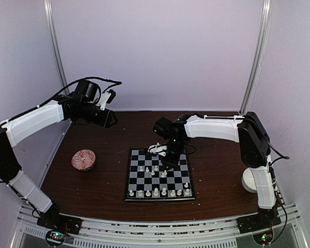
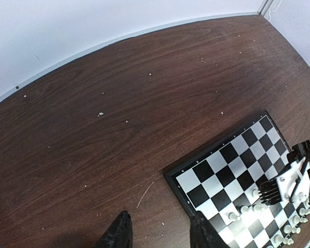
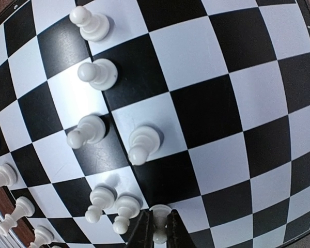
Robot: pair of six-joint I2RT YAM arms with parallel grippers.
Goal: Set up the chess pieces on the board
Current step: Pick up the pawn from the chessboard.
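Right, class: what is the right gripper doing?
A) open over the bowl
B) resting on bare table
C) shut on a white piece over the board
C: its wrist view shows the right gripper closed round a white piece over the board.

The left arm (image 1: 33, 123) and the right arm (image 1: 217, 128) are each clad in smooth white shells, joined by black joint housings. Black cables (image 1: 95, 80) are looped over the left wrist, and a thin black cable (image 1: 280, 154) is run beside the right elbow. The black bases (image 1: 59, 223) are fitted with small boards (image 1: 55, 237) lit green and red. The fingers (image 2: 116, 235) of the left gripper (image 2: 160, 213) are matt black and tapered; those of the right gripper (image 3: 157, 214) are black too.
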